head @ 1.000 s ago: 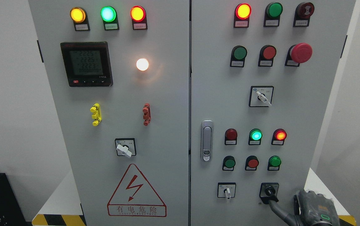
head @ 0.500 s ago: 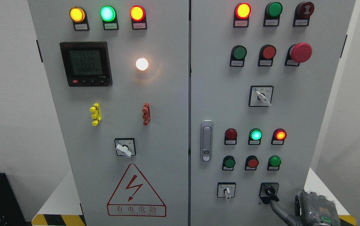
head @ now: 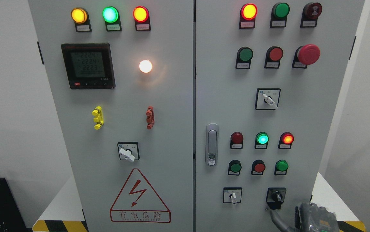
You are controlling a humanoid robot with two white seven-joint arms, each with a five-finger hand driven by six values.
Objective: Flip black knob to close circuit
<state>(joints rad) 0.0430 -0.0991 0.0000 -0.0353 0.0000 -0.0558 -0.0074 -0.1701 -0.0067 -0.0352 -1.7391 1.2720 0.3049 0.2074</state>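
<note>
We find the black knob at the lower right of the cabinet's right door, its handle pointing straight down. Just below it, one dark finger of the right hand points up toward the knob, seeming to touch its lower edge; no bare panel lies between them. The hand grips nothing. The bottom edge cuts off the palm, so we cannot read the other fingers. The white selector sits well left.

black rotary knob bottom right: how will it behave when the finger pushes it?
The small black rotary knob sits in a square plate fixed to the grey cabinet door, so it probably turns rather than shifts. Its short lever likely feels rigid. The right hand has little to catch, so slipping seems possible.
</note>
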